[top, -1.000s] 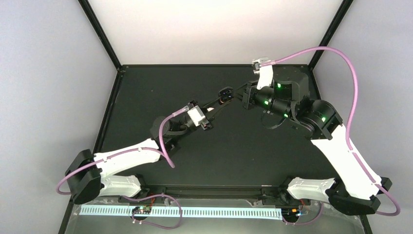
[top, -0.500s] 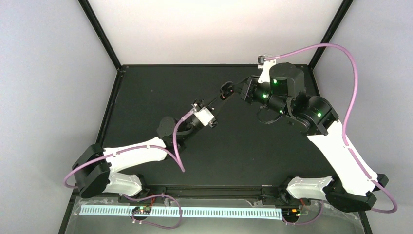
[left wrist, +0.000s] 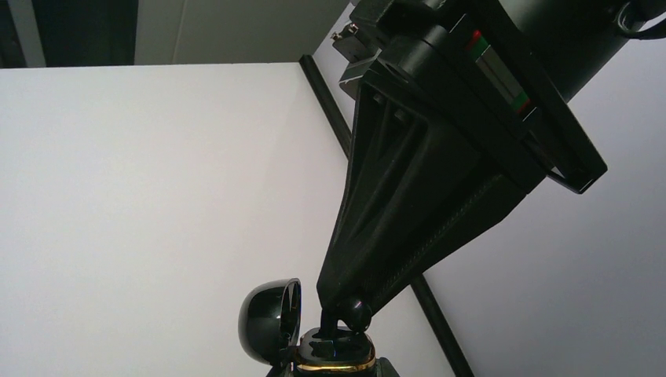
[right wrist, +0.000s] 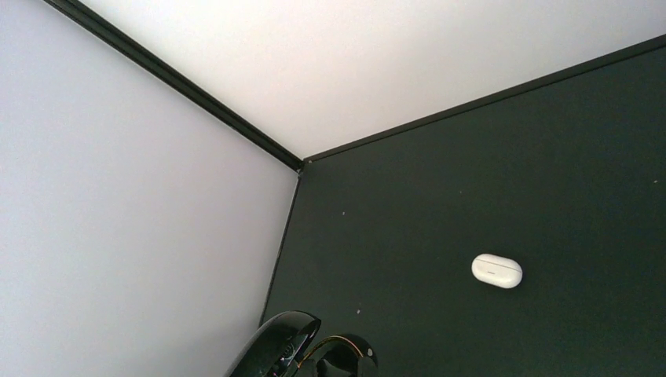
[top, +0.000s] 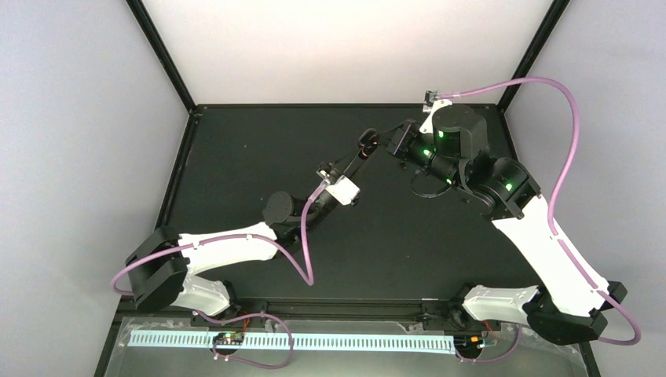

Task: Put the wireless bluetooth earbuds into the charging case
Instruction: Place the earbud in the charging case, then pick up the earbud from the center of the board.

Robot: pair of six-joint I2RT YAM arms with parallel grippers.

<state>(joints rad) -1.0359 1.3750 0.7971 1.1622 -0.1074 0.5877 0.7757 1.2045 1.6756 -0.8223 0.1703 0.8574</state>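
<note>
Held aloft over the far half of the table point(top: 236, 157), toward 12 o'clock, between both arms: a black glossy case point(left wrist: 336, 360), lid swung open toward 9 o'clock in the left wrist view. Clamped tight from below by the left gripper point(top: 360, 154), probably to present the gold-rimmed sockets upward. Angled in from 1 o'clock, the right gripper point(left wrist: 339, 302), pressed together on apparently a small dark earbud point(left wrist: 357, 309), tip touching a socket, likely for seating. Lying well apart on the table: a closed white oval case point(right wrist: 496, 271).

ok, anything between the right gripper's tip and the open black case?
Nothing visible. The right gripper, pinching a small dark piece, sits directly over the sockets of the black case. The lid is swung aside to the left, out of the way.
</note>
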